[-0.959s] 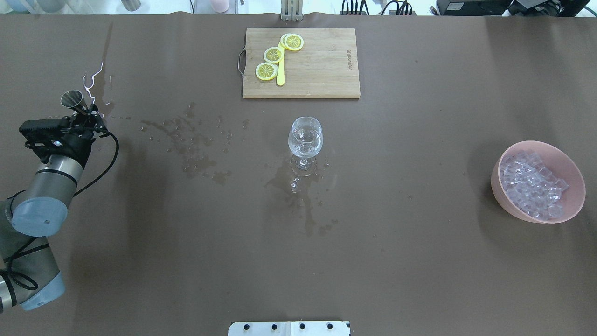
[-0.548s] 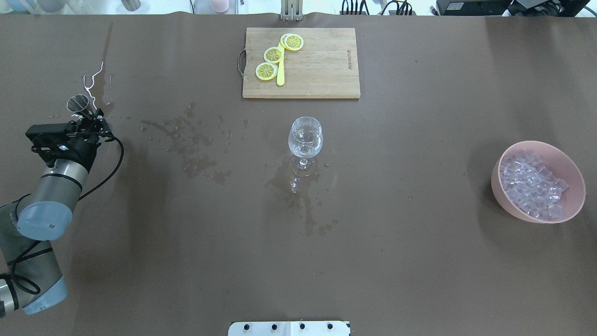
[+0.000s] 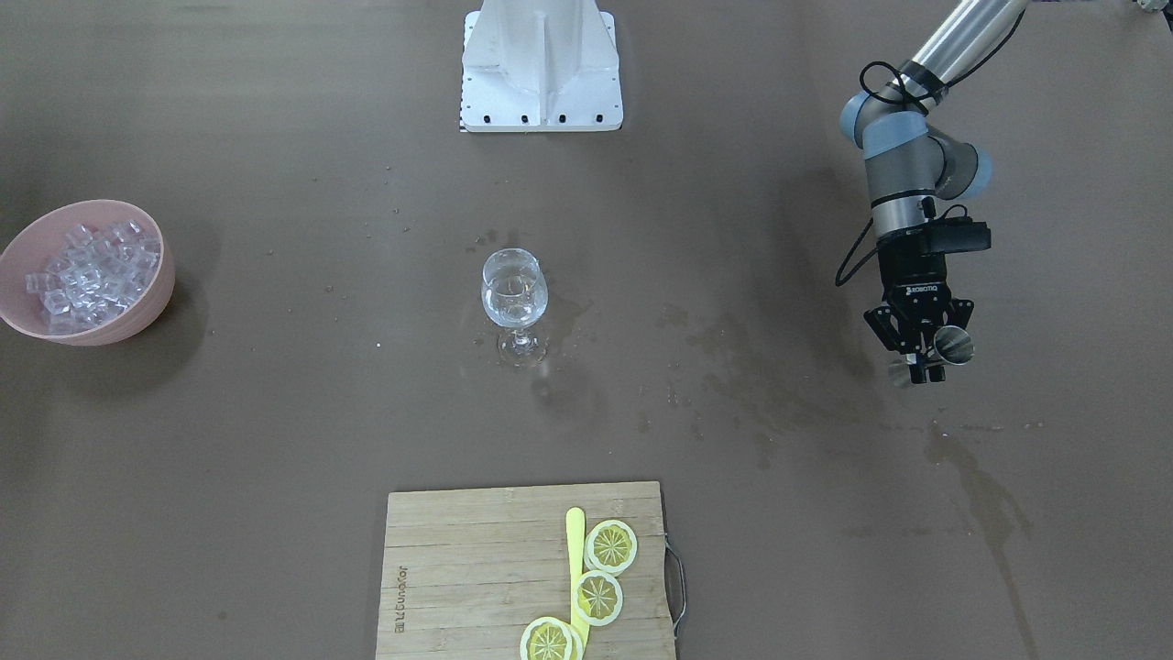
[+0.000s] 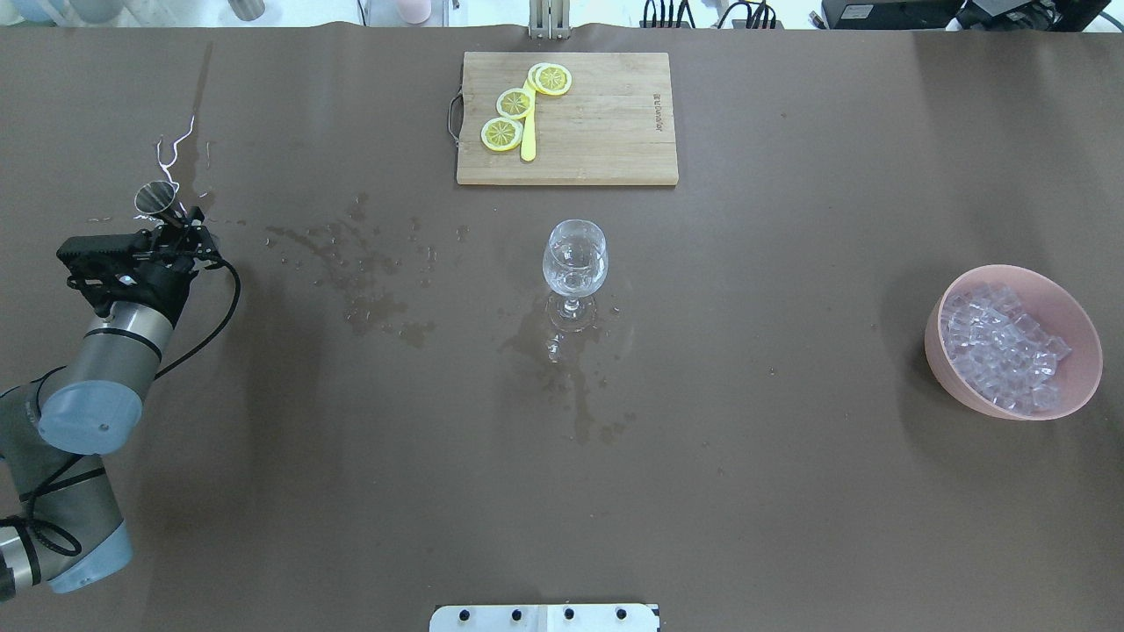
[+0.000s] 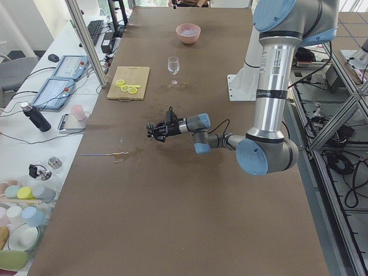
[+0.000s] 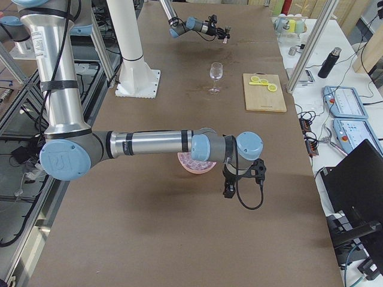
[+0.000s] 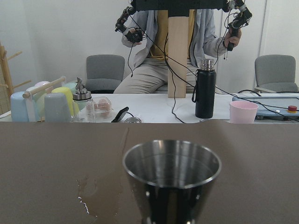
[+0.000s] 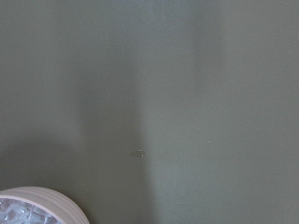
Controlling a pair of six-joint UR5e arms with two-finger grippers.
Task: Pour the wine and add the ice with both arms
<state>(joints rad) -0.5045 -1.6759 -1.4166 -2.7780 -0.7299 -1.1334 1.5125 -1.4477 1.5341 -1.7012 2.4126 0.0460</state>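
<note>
**Front-facing:** left gripper (image 3: 924,359) hangs low on the right of the view, its fingers clamped on a small steel cup (image 3: 956,346). Wet stains (image 3: 733,367) lie on the stretch between it and the wine glass (image 3: 514,295), and nothing stands there. The glass is upright mid-table and holds the wine (image 3: 513,310), clear, low in the bowl. It is well apart from the cutting board (image 3: 458,568), which sits at the operators' edge with lemon slices (image 3: 610,546) on it. The ice (image 3: 87,270) is heaped in a pink bowl (image 3: 128,321) on the left of the view.

**Overhead:** the left arm (image 4: 114,351) enters at the left edge. The bowl is near the right edge, and wide bare table surrounds the glass.

**Exterior left:** the near arm reaches out level over the table, with the gripper close above it.

**Exterior right:** right gripper (image 6: 228,190) points down just beside the bowl. Whether it is open or closed, I cannot tell.

**Left wrist:** the cup is upright and centred. The far table edge lies beyond it, with a person seated behind.

**Right wrist:** bare table, with the bowl rim and ice in the lower-left corner. No fingers show.
</note>
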